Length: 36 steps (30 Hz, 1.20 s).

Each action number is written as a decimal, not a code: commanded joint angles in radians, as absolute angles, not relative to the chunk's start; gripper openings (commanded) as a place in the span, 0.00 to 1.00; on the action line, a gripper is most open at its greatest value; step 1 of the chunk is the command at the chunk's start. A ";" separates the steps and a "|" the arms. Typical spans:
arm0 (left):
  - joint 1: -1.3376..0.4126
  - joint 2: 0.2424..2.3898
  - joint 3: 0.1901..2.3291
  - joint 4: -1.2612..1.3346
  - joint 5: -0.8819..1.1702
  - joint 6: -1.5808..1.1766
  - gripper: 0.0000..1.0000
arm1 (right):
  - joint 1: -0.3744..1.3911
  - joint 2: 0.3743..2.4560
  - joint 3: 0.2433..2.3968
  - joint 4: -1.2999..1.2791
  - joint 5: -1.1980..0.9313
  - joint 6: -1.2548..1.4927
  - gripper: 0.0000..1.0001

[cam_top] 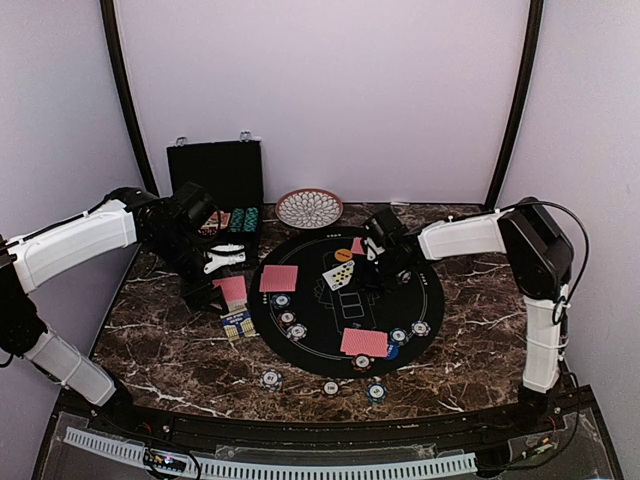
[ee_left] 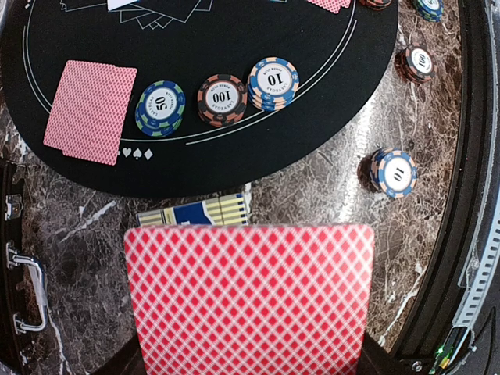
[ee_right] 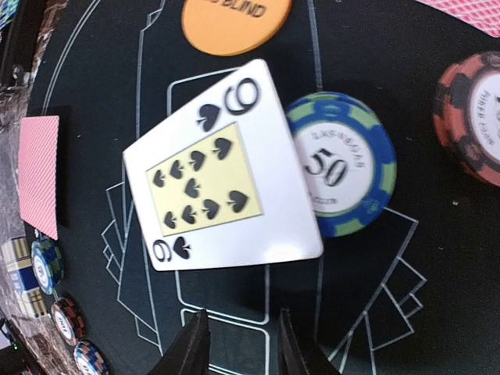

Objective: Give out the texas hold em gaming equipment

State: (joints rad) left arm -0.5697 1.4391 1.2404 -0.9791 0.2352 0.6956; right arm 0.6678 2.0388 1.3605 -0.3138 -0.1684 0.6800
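Observation:
My left gripper (cam_top: 215, 285) hangs over the marble left of the round mat, shut on a stack of red-backed cards (ee_left: 250, 297) that hides its fingers. Under them lies a blue and yellow card box (ee_left: 195, 212). My right gripper (ee_right: 238, 348) hovers open over the mat with nothing between its fingers. Just ahead of it lies a face-up nine of spades (ee_right: 223, 168), one edge overlapping a blue and green 50 chip (ee_right: 344, 172). An orange blind disc (ee_right: 234, 23) sits beyond. Three chip stacks (ee_left: 222, 98) stand beside a face-down card (ee_left: 90, 111).
The black case (cam_top: 215, 185) stands open at the back left, with the patterned dish (cam_top: 309, 208) to its right. More face-down cards (cam_top: 364, 342) and chips lie on the black mat (cam_top: 430, 290). Loose chips (cam_top: 271, 379) rest on the marble near the front edge.

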 commanded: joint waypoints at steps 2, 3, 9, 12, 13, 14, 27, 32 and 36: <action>-0.570 1.407 1.250 -1.005 0.258 0.701 0.00 | 0.683 2.094 1.378 -0.218 -0.210 0.715 0.26; -0.571 1.407 1.250 -1.005 0.259 0.701 0.00 | 0.684 2.108 1.389 -0.213 -0.215 0.718 0.25; -0.570 1.406 1.249 -1.005 0.255 0.702 0.00 | 0.691 2.182 1.467 -0.205 -0.240 0.740 0.21; -0.570 1.404 1.248 -1.003 0.253 0.704 0.00 | 0.699 2.201 1.494 -0.199 -0.248 0.751 0.20; -0.570 1.404 1.247 -1.003 0.252 0.704 0.00 | 0.702 2.209 1.506 -0.199 -0.253 0.752 0.20; -0.571 1.404 1.246 -1.003 0.253 0.704 0.00 | 0.704 2.215 1.516 -0.200 -0.257 0.753 0.19; -0.571 1.400 1.245 -1.001 0.258 0.702 0.00 | 0.716 2.020 1.474 -0.162 -0.311 0.774 0.35; -0.570 1.403 1.249 -0.995 0.259 0.700 0.00 | 0.746 1.884 1.361 -0.059 -0.315 0.783 0.41; -0.570 1.401 1.252 -0.990 0.263 0.698 0.00 | 0.804 1.852 1.320 0.026 -0.315 0.783 0.41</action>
State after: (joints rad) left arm -0.5697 1.4391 1.2404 -0.9802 0.2390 0.6956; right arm 0.7380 1.8816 1.3659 -0.1112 -0.3000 0.7742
